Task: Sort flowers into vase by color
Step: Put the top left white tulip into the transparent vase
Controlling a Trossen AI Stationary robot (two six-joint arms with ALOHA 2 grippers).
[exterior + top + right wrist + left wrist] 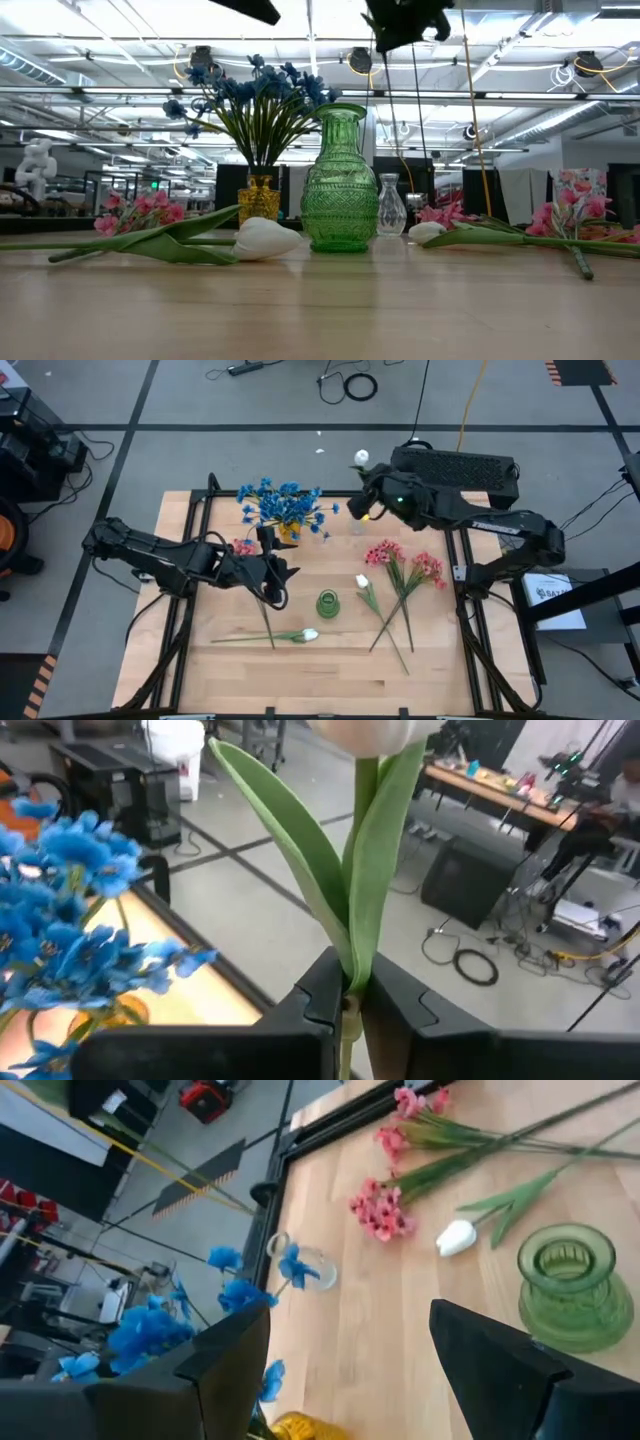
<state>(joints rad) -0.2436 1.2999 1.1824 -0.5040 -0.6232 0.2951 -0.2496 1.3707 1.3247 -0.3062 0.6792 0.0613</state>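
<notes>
Green glass vase [328, 603] stands mid-desk from above; the left gripper [281, 573] hovers beside it, spread wide and empty. Level across the desk, blue flowers [255, 90] fill a yellow vase [259, 197] behind it. At the right wrist, the right gripper [348, 1005] pinches a white tulip's stem [366, 840].

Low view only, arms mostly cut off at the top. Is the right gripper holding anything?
Observer: Yes. The right gripper is shut on the stem of a white tulip.
Operator: Left?
Observer: The left gripper is open with nothing between its fingers.
Operator: Where is the right one?
Observer: In the high view it's at the table's far edge, just right of the blue flowers.
</notes>
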